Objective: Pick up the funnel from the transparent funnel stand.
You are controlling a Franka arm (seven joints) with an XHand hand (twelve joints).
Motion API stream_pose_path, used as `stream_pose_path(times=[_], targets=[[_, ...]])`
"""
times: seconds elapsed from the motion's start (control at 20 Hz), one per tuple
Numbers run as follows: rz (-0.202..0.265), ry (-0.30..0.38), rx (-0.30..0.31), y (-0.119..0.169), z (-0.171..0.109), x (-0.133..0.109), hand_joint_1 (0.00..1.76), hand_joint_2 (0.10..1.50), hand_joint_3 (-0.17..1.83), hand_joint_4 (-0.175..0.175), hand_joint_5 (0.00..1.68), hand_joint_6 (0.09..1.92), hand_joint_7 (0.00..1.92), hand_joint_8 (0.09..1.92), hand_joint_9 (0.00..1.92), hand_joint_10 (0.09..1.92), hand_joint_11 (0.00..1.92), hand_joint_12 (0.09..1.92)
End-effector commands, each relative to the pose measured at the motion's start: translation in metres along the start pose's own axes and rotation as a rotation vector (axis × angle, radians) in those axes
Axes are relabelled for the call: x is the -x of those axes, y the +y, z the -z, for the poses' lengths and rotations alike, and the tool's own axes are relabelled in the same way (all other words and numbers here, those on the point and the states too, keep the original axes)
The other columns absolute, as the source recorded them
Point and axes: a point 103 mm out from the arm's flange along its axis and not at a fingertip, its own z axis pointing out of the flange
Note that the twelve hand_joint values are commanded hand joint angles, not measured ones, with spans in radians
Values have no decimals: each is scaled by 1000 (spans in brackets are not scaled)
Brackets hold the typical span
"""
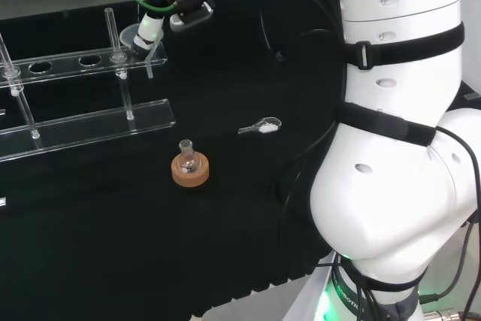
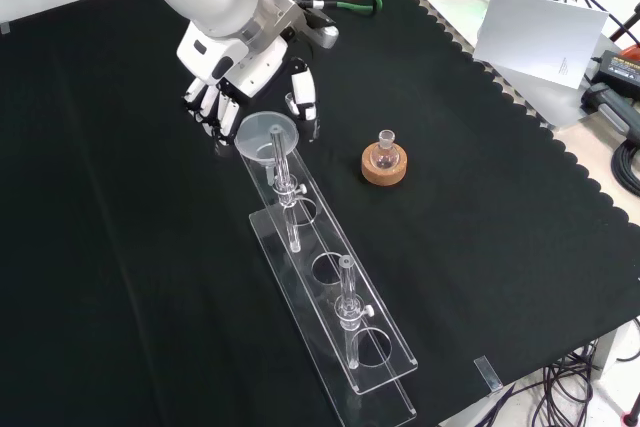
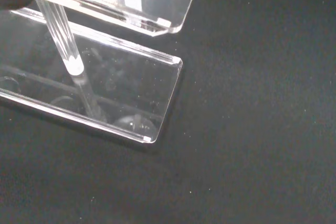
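**Hand at the funnel, funnel in the stand**

In the front view the hand point(image 2: 240, 97) hung at the far end of the clear stand point(image 2: 385, 357), fingers point(image 2: 207, 107) pointing down at about 10 o'clock of the funnel point(image 2: 268, 137) and the thumb point(image 2: 303, 97) at about 1 o'clock. Fingers and thumb stood apart on either side of the funnel's rim, close to it; whether they touched it could not be told. The funnel sat in the end hole of the stand's upper shelf, its stem pointing down.

In the head view the hand point(image 1: 154, 24) was over the funnel point(image 1: 131, 37) at the right end of the stand point(image 1: 83, 127). A small flask point(image 1: 188, 157) on a cork ring point(image 1: 191, 173) stood on the cloth point(image 1: 113, 261) at about 5 o'clock of the funnel, well apart. A clear spoon point(image 1: 261, 127) lay at about 2 o'clock of the flask.

The wrist view showed the stand's corner point(image 3: 157, 103) and a post point(image 3: 63, 38).
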Motion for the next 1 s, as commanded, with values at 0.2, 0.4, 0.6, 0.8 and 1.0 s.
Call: stream_pose_path(times=[0.2, 0.4, 0.6, 0.8, 1.0], targets=[[1, 6, 23, -3, 7, 2, 688, 751, 110, 32, 688, 87, 883, 402, 487, 605, 0, 1227], [9, 8, 32, -8, 13, 6, 697, 755, 114, 39, 709, 87, 902, 402, 510, 601, 0, 1229], [18, 3, 54, -18, 26, 9, 704, 753, 124, 43, 722, 87, 919, 384, 535, 563, 0, 1239], [21, -2, 72, -25, 39, 11, 707, 753, 126, 47, 732, 87, 929, 383, 542, 557, 0, 1240], [21, -6, 88, -36, 53, 17, 718, 755, 130, 54, 746, 87, 940, 383, 551, 554, 0, 1242]])
